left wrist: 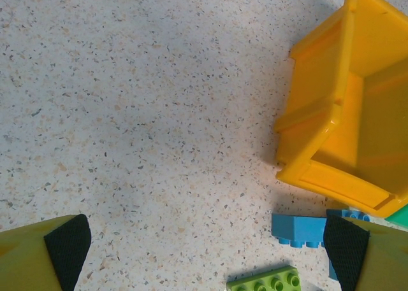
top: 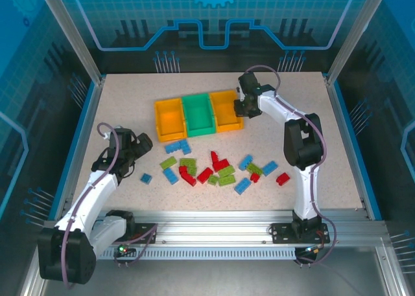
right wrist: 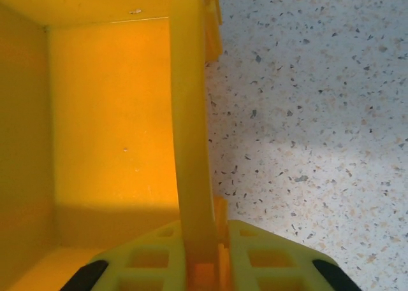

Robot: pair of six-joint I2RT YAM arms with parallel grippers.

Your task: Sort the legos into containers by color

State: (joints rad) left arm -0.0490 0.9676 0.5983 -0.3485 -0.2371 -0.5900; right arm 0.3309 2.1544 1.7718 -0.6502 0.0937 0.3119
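Clenching a wall of the orange-yellow plastic bin (right wrist: 191,144), upper centre, right gripper (right wrist: 207,275) seems to reposition it; wide-open left gripper (left wrist: 207,251) must next fetch small plastic bricks (top: 226,171).

Speckled table (top: 117,114): three joined containers (top: 196,114) upper centre, blue/red/green legos (top: 226,171) scattered mid-frame below.

left arm (top: 97,186) crouching low, jaws gaping wide | right arm (top: 293,124) stretching far out, jaws pinching the orange-yellow bin (right wrist: 108,132) wall
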